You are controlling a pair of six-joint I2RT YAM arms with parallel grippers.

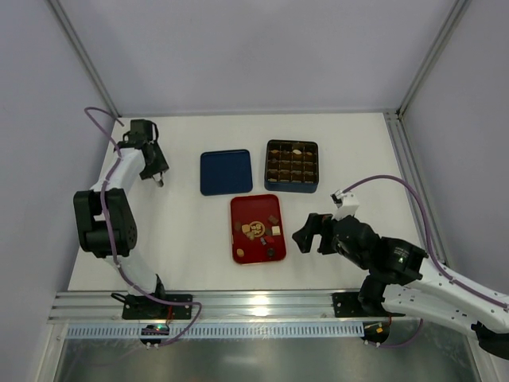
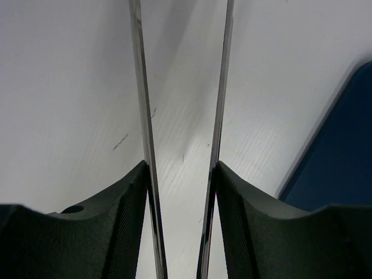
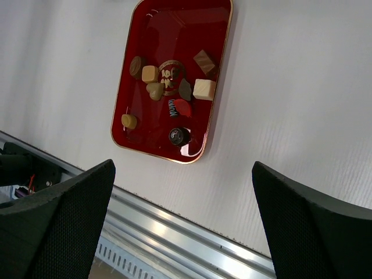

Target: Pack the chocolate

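**Item 1. Red tray** [image 1: 246, 208]. Reference piece. It lies flat on the white bench [image 1: 183, 239], its long side running away from the arm bases. It serves as an open holding dish, so its contents are loose and reachable from above.

**Item 2. Chocolate** [image 3: 204, 89]. About nine small pieces are scattered on the tray around its gold centre emblem, clear of the rim. They are dark brown, tan and cream, some square and some round. One red-wrapped piece and one dark shiny piece lie toward the tray's near end. Most sit close to their neighbours, which leaves little room for a finger on either side.

**Item 3. Dark blue box** [image 1: 291, 189]. It sits just beyond the tray's far right corner, with its grid of brown cells facing up. One pale piece shows in a far-row cell; the other cells are too small to read. Judgement: most of the packing is not yet done.

**Item 4. Blue lid** [image 1: 226, 172]. It lies just beyond the tray's far left corner, beside the box and off it, so the cells are uncovered.

**Item 5. Right claw** [image 1: 312, 237]. It hangs just right of the tray, spread wide and empty, with the tray in its camera's view. Judgement: it is placed to approach a piece.

**Item 6. Left claw** [image 1: 158, 180]. It is well left of the tray, past the lid, and aimed at bare bench. Its thin blade fingers are moderately parted with only bench between them, and it holds nothing. Judgement: it is on the move over the bench.
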